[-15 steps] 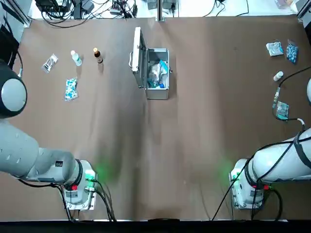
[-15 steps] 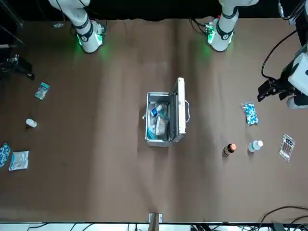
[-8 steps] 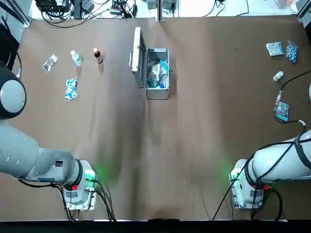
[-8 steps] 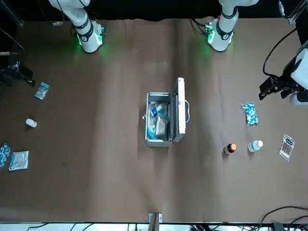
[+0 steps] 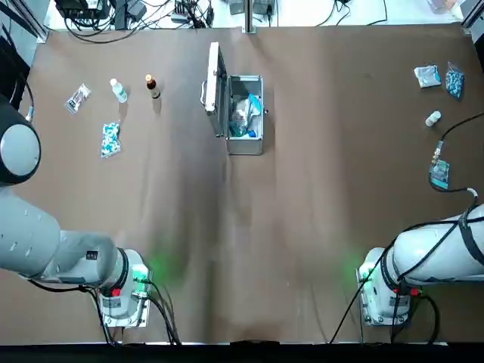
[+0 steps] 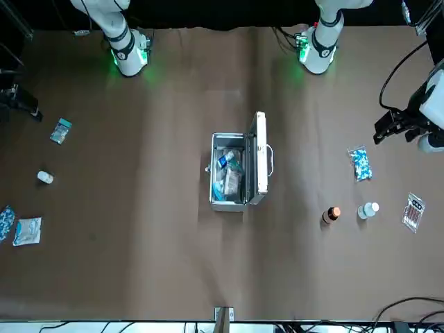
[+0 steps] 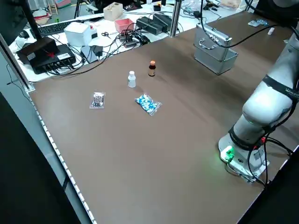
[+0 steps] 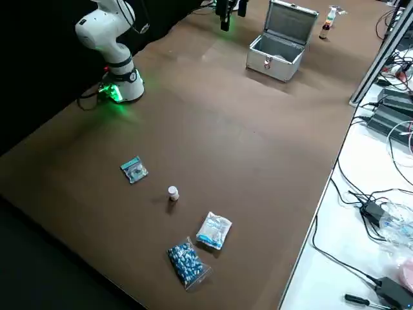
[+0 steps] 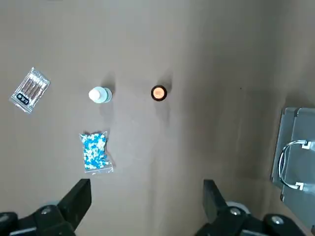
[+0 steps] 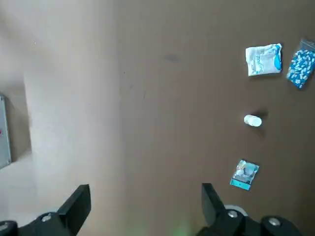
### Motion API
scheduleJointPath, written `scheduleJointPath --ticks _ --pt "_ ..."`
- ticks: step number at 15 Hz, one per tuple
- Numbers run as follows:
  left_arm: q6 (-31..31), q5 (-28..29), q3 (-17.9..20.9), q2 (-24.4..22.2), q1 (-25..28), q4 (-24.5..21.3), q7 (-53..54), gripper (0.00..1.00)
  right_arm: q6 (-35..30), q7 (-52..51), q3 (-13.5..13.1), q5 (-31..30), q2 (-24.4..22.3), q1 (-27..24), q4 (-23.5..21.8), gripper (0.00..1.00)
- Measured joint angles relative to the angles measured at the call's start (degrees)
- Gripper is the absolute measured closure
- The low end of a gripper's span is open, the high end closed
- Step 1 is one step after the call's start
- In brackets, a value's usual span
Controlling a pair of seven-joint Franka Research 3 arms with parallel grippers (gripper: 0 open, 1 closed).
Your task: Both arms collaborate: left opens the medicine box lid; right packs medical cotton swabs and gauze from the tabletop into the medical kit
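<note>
Well out to the robot's left, the left gripper (image 9: 147,204) hangs over the table, its two fingers wide apart, holding nothing and touching nothing. Farther from the robot than this gripper lie a clear packet (image 9: 30,90), its dark label too small to read, a blue-and-white speckled packet (image 9: 95,152), a white-capped bottle (image 9: 101,95) and a brown bottle (image 9: 158,93).

Well apart, to this gripper's right, sits the medical kit (image 5: 245,146). The medicine box lid (image 6: 261,152) stands open on the side toward the left gripper, handle (image 9: 284,164) facing it. Inside are the medical cotton swabs (image 5: 255,104), a teal-blue packet, and the gauze (image 6: 232,182), whitish and semi-clear; their print is unreadable.

The right gripper (image 10: 146,204), well apart to the kit's right, also has its fingers spread around nothing. Beyond it lie a teal-edged packet (image 10: 244,174), a white bottle (image 10: 253,120), a pale bluish packet (image 10: 264,59) and another speckled packet (image 10: 301,68). A black cable (image 5: 454,127) partly crosses the top view of the teal-edged one.
</note>
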Motion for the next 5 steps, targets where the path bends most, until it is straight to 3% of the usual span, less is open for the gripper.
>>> scheduleJointPath --ticks 5 --pt "0.0 0.0 0.3 -0.1 0.0 1.1 0.0 0.00 7.3 0.0 0.0 0.2 0.0 0.0 -4.1 0.01"
